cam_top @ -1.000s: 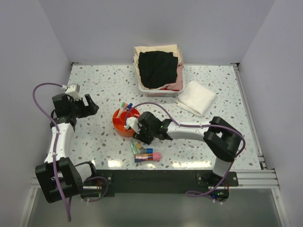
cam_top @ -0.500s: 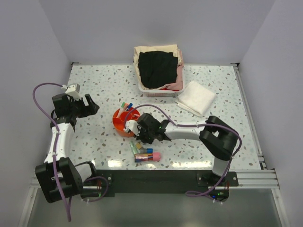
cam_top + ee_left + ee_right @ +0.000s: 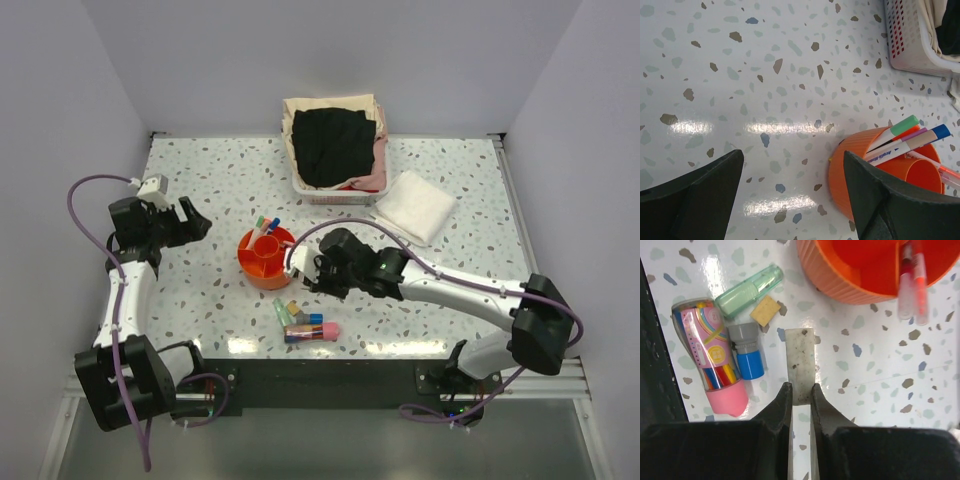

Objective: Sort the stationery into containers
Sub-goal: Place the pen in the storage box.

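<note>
The round orange tray stands mid-table with several capped pens leaning in it; it also shows in the left wrist view and the right wrist view. My right gripper is shut on a flat, dirty white eraser, held just right of the tray above the table. Near the front lie a green tube, a pink case of coloured pieces, a blue-and-grey cap and a small tan piece. My left gripper is open and empty, left of the tray.
A white basket of dark and pink clothes stands at the back. A folded white cloth lies to its right. A red pen lies in the tray. The black base rail runs along the near edge.
The right arm's elbow has swung out to the right, and its gripper has drawn back a little from the tray rim with the white eraser now held. The left arm has not moved.
</note>
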Motion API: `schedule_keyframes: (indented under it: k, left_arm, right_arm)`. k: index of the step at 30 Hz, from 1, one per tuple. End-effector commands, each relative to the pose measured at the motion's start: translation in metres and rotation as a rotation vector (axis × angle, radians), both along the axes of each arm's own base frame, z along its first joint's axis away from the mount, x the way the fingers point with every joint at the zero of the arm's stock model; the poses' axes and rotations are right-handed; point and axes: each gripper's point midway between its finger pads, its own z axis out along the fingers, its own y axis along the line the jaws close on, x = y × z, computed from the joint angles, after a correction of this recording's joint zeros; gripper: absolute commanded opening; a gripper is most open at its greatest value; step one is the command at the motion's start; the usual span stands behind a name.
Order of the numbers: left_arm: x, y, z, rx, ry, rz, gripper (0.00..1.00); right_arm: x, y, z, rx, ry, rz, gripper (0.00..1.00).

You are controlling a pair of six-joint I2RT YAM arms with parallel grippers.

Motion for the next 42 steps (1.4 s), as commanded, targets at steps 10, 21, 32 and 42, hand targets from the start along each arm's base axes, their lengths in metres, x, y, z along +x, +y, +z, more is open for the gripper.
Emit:
schedule_keyframes:
  k: [10, 21, 32, 42]
  left_arm:
    - [0.002, -0.005, 0.022, -0.029, -0.092, -0.005, 0.85]
    - [0.003, -0.005, 0.022, -0.039, -0.105, -0.005, 0.86]
    - [0.004, -0.007, 0.015, -0.053, -0.100, -0.011, 0.85]
    - [0.004, -0.007, 0.012, -0.057, -0.104, -0.011, 0.85]
  right_arm:
    - [0.049, 0.057, 0.054, 0.084, -0.148, 0.014, 0.01]
    - [0.062, 0.066, 0.036, 0.012, -0.147, 0.000, 0.02]
    - [0.074, 0.086, 0.038, 0.023, -0.172, 0.004, 0.18]
    - [0.075, 0.067, 0.055, 0.032, -0.217, -0.064, 0.42]
